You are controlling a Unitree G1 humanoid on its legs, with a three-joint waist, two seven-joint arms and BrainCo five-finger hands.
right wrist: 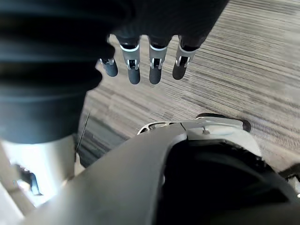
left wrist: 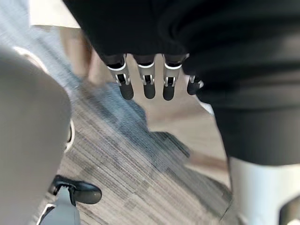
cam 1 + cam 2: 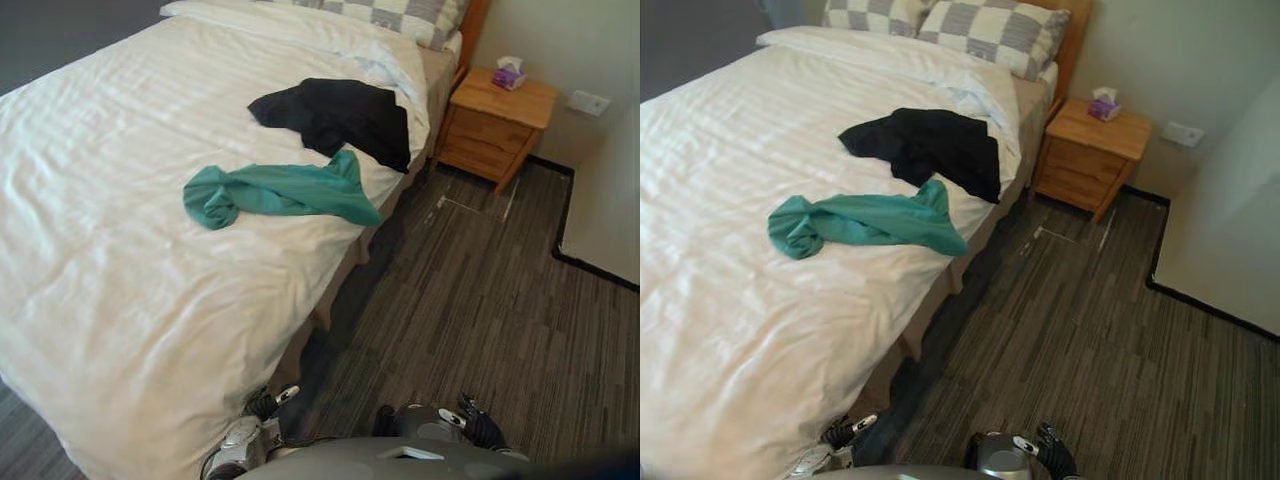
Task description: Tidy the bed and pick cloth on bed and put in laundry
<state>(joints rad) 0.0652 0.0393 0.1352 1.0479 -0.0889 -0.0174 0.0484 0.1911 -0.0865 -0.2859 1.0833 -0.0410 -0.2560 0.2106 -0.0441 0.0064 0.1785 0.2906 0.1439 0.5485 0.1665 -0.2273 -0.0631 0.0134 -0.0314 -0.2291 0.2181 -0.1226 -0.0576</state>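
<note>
Now teal cloth (image 3: 280, 192) and black cloth (image 3: 340, 118) lie touching on bed (image 3: 120, 200) nr its edge, nightstand (image 3: 495, 125) w/ tissue box (image 3: 509, 73) beyond. Left hand (image 2: 149, 84), right hand (image 1: 133, 65) hang over carpet (image 3: 480, 300), fingers straight, empty.

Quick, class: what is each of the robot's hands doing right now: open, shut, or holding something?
Left hand: open, fingers straight, holding nothing.
Right hand: open, fingers straight, holding nothing.

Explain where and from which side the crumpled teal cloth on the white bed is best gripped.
The crumpled teal cloth lies spread on the white bed; probably pinch its wrinkled end nearest the carpeted floor, coming from above.
</note>
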